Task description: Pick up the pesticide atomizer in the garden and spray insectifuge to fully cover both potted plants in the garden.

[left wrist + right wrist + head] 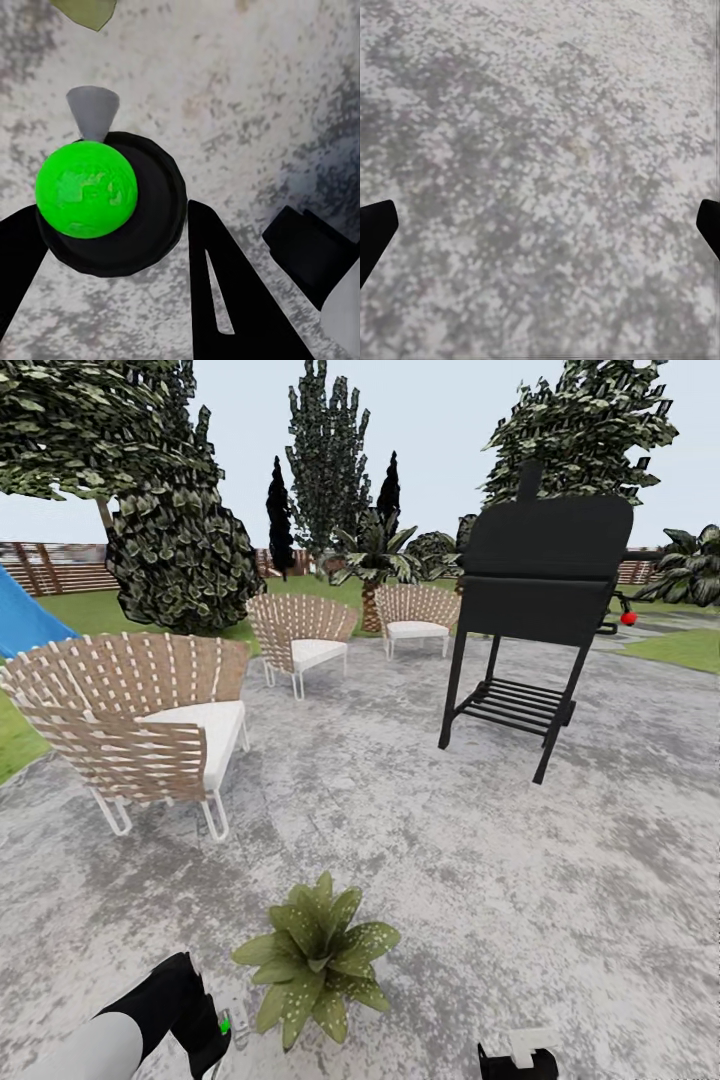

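Left gripper [112, 247] closed on the black-bodied, green-topped pesticide atomizer [94, 191], pale grey nozzle forward, above the mottled grey paved patio [480, 880].
A small green-leaved potted plant [318, 955] is seen just beside this gripper; the right gripper [540, 225] is held wide open over bare paving.

No text, label, brand, number or sign can be read anywhere — not on the black grill [540, 585], the woven chairs [140, 720], or the green-capped atomizer [97, 199] — all surfaces are plain.
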Available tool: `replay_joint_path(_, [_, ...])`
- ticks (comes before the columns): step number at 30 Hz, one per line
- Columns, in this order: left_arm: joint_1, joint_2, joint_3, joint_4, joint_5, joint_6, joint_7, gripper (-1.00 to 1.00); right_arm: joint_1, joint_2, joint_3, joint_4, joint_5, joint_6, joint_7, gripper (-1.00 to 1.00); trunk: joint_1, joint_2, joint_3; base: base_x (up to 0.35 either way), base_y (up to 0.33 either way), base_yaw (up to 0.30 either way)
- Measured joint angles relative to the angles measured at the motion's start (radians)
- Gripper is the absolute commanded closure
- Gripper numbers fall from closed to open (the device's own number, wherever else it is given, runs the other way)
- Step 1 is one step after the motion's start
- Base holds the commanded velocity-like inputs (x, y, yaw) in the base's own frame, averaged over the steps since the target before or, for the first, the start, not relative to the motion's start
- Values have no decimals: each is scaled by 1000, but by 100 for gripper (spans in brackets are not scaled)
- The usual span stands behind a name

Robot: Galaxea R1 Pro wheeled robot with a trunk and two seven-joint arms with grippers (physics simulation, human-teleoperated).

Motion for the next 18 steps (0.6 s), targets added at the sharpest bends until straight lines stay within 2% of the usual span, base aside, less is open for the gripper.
replay_joint_path(2, [0,1,1,0,0,0,0,100,0,0,0,0,0,0,0,-100,0,0,0,0,0,-200])
replay_joint_path(6, [0,2,0,0,-1,-1,1,100,0,0,0,0,0,0,0,-100,0,0,0,0,244,-258])
replay_joint_path(9, [0,2,0,0,0,0,-1,100,0,1,1,0,0,0,1,-100,0,0,0,0,288,-50])
replay_joint_path(15, [0,1,-1,0,0,-7,-1,100,0,0,0,0,0,0,2,-100,0,0,0,0,37,-1])
replay_joint_path(16, [0,3,0,0,0,-16,0,100,0,0,0,0,0,0,2,-100,0,0,0,0,4,0])
replay_joint_path(18, [0,15,18,5,0,-79,1,100,0,0,0,0,0,0,1,-100,0,0,0,0,1,0])
